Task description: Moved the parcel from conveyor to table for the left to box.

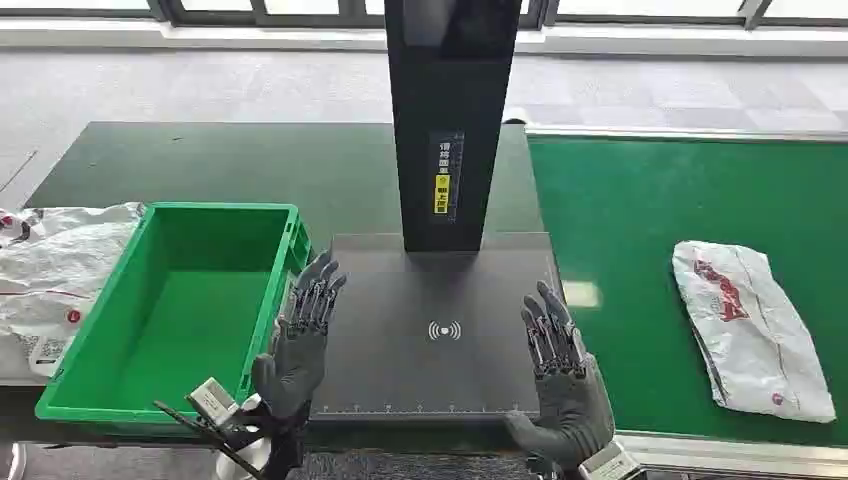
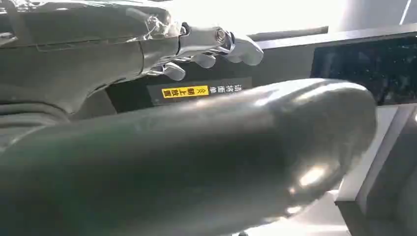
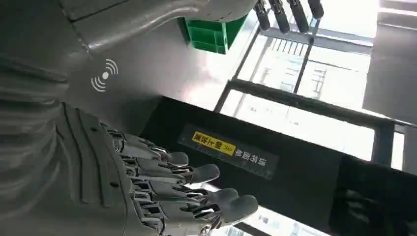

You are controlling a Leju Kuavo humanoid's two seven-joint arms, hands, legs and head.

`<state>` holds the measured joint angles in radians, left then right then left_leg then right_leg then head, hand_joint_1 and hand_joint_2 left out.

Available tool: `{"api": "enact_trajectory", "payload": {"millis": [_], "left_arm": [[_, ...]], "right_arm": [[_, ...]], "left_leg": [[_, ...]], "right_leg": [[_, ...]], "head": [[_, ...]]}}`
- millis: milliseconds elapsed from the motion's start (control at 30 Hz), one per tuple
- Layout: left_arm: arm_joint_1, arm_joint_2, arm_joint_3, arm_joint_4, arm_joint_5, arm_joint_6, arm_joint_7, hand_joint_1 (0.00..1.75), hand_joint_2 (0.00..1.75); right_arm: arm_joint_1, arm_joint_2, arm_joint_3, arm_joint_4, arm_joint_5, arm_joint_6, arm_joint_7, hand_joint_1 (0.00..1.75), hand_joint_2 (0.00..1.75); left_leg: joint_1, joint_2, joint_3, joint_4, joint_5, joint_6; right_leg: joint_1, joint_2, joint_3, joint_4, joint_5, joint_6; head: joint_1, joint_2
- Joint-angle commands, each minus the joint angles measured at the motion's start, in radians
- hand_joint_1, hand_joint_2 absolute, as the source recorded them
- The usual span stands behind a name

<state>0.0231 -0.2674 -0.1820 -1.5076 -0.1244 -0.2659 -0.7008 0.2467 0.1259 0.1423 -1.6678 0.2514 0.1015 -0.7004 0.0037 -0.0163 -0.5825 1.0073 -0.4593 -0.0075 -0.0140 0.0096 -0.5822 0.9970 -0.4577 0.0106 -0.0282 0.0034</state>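
A white plastic parcel [image 1: 752,325] with red print lies flat on the green conveyor belt [image 1: 640,210], well to the right of my right hand. My right hand [image 1: 558,372] hovers over the dark scanner plate [image 1: 435,300] at its near right side, fingers straight and apart, holding nothing; the right wrist view shows the same hand [image 3: 162,189] with its fingers extended. My left hand [image 1: 300,335] is at the plate's near left edge beside the green box [image 1: 175,300], open and holding nothing. In the left wrist view its thick thumb [image 2: 196,162] is up close.
The green box is empty and stands on the dark table at the left. More white parcels [image 1: 45,280] lie left of the box. A black scanner column [image 1: 448,120] with a yellow label rises from the back of the plate.
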Motion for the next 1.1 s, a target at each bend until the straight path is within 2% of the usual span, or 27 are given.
{"api": "enact_trajectory", "payload": {"millis": [33,267,333,667,800,900,967,1067,1100], "left_arm": [[-0.022,0.032,-0.033,0.03,0.018,-0.016,0.003,0.0,0.0],[-0.052,0.035,-0.032,0.005,0.058,-0.032,0.003,0.0,0.0],[-0.047,0.039,-0.032,-0.024,0.073,-0.041,0.003,0.0,0.0],[-0.045,0.04,-0.032,-0.034,0.074,-0.042,0.003,0.0,0.0],[-0.019,0.042,-0.03,-0.092,0.085,-0.047,0.003,0.0,0.0],[-0.01,0.045,-0.028,-0.107,0.084,-0.049,0.003,0.0,0.0],[-0.01,0.045,-0.026,-0.114,0.081,-0.043,0.003,0.0,0.0],[0.024,0.042,-0.015,-0.117,0.064,0.021,0.003,0.0,0.0],[0.056,0.041,-0.012,-0.122,0.034,0.078,0.003,0.0,0.0]], "right_arm": [[-0.029,-0.012,-0.013,0.017,-0.022,-0.003,0.002,0.0,1.75],[-0.018,-0.043,0.013,-0.047,-0.094,-0.037,0.002,0.0,1.75],[-0.018,-0.046,0.01,-0.079,-0.142,0.002,0.002,0.0,1.75],[-0.017,-0.043,0.007,-0.087,-0.147,0.011,0.002,0.0,1.75],[-0.006,-0.017,-0.031,-0.133,-0.203,0.11,0.002,0.0,1.75],[-0.017,-0.005,-0.052,-0.125,-0.186,0.132,0.002,0.0,1.75],[-0.024,-0.003,-0.051,-0.116,-0.156,0.11,0.002,0.0,1.75],[-0.025,0.005,-0.073,0.001,-0.029,-0.06,0.002,0.0,1.75],[-0.029,0.042,-0.135,0.055,0.04,-0.103,0.002,0.0,1.75]], "left_leg": [[0.0,0.001,0.002,-0.001,0.0,0.0],[0.0,0.0,0.0,0.0,0.0,0.0],[0.0,0.001,0.0,0.0,0.0,0.0],[0.0,0.0,0.0,-0.001,0.0,0.0],[0.0,0.001,0.0,0.0,0.0,0.0],[0.0,0.001,0.001,-0.001,0.0,0.0],[0.0,0.002,0.002,-0.002,0.0,0.0],[0.0,0.002,0.002,-0.002,0.0,0.0],[0.0,0.002,0.004,-0.003,0.0,0.0]], "right_leg": [[0.0,-0.001,0.002,-0.001,0.0,-0.001],[0.0,-0.002,0.0,0.0,0.0,0.0],[0.0,-0.001,0.0,0.0,0.0,0.0],[0.0,-0.001,0.0,-0.001,0.0,0.0],[0.0,0.0,0.0,0.0,0.0,-0.001],[0.0,0.0,0.001,-0.001,0.0,0.0],[0.001,0.0,0.002,-0.002,0.0,-0.001],[0.001,0.0,0.002,-0.002,0.0,-0.001],[0.001,0.0,0.004,-0.004,0.001,-0.001]], "head": [[0.0,0.0],[0.0,0.0],[0.0,0.0],[0.0,0.0],[0.0,0.0],[0.0,0.0],[0.0,0.0],[0.0,0.0],[0.0,0.0]]}}
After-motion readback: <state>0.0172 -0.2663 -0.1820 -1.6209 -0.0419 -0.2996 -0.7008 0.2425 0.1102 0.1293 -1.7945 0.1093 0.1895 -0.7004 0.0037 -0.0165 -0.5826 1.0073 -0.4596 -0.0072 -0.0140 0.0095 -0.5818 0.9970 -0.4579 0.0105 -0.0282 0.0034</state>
